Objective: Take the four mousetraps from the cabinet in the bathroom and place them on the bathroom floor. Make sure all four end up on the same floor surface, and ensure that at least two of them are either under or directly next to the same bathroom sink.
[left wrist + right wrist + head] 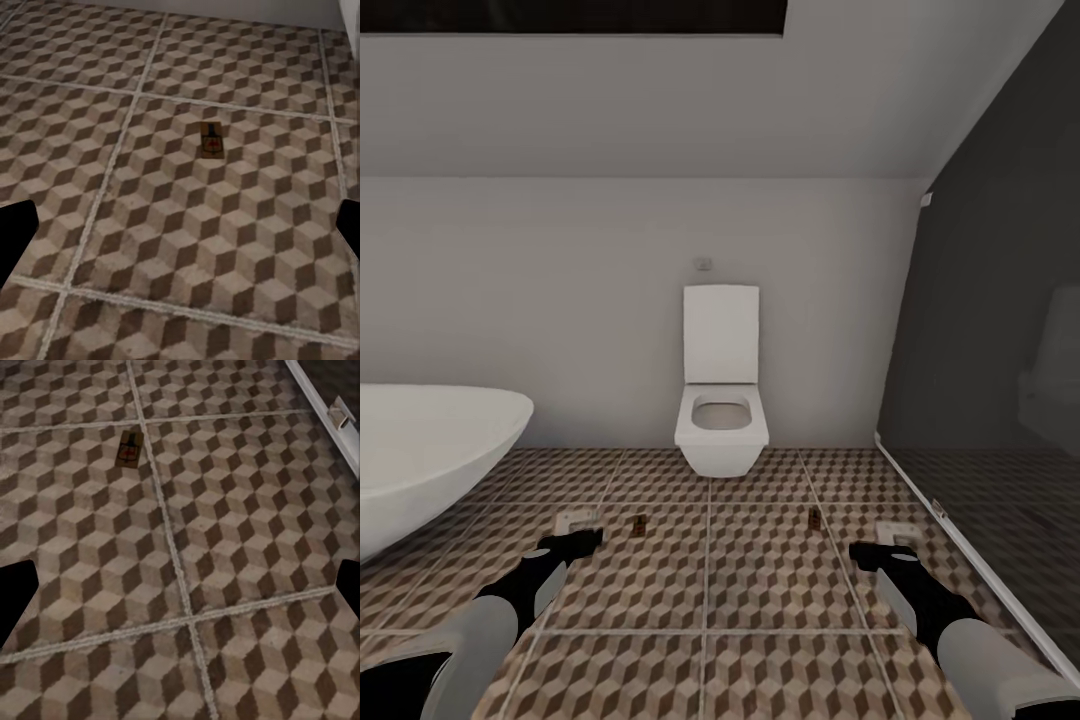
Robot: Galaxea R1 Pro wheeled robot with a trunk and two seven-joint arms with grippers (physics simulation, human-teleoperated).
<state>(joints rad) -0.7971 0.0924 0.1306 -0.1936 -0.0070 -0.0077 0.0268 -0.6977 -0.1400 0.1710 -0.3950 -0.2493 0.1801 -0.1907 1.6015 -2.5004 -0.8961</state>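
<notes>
Two small flat dark-brown wooden mousetraps with thin wire parts are lying on the cube-patterned brown, beige and white tiled bathroom floor (760, 600), one (641, 524) nearer the white oval bathtub (430, 450) and the other (813, 517) nearer the dark glass shower partition (1000, 400), well apart, with the white wall-hung toilet (721, 400) beyond the gap between them. Each is resting flat near a grout line, which suggests a deliberate set-down on one shared floor surface. The left wrist view is looking at one trap (213, 140), the right wrist view at another (130, 448). The black left gripper (575, 543) and black right gripper (868, 553) are both hovering well above the tiles, fingers spread wide and carrying nothing. Counted: two traps, one toilet, one bathtub. Two more traps are presumably waiting elsewhere, and whether these two are lying beside the sink I cannot tell.
</notes>
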